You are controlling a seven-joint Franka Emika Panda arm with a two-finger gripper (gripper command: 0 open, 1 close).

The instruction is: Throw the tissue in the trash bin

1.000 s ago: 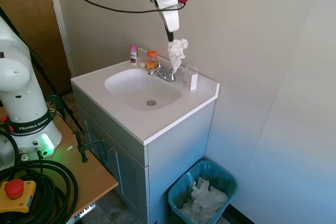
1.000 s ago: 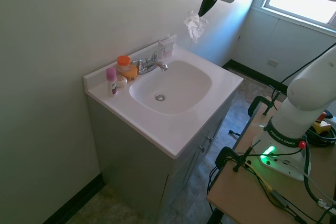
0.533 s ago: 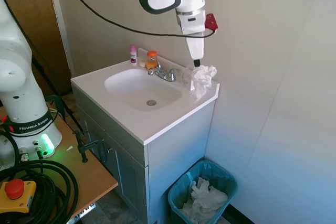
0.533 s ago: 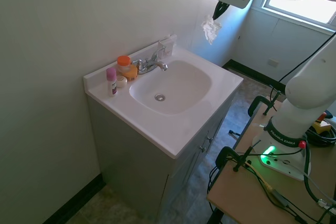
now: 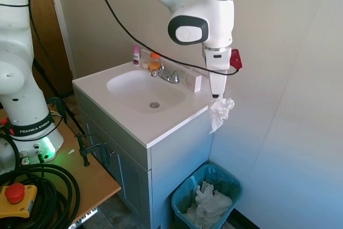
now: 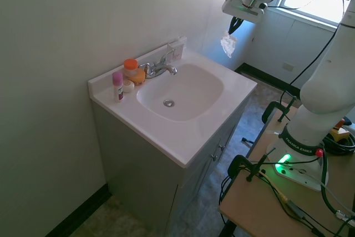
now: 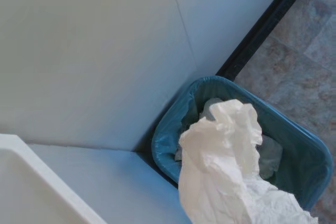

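The tissue (image 5: 220, 112) is hanging from the gripper (image 5: 216, 96), whose fingers are pinched on its top, and it is now dangling past the corner of the vanity countertop (image 5: 161, 127), out in the open air above the trash bin (image 5: 182, 197). Half a second ago it was still hovering over the counter beside the faucet (image 5: 167, 75), so the arm is carrying it outward and downward; judging from this, the transport is nearly finished and the drop is coming close. The first exterior view is showing the teal-lined bin on the floor with crumpled paper (image 5: 210, 201) already lying inside, while the second exterior view is cutting the bin out altogether. The wrist view is looking straight down, framing the tissue over the bin's opening, which suggests the alignment is good.
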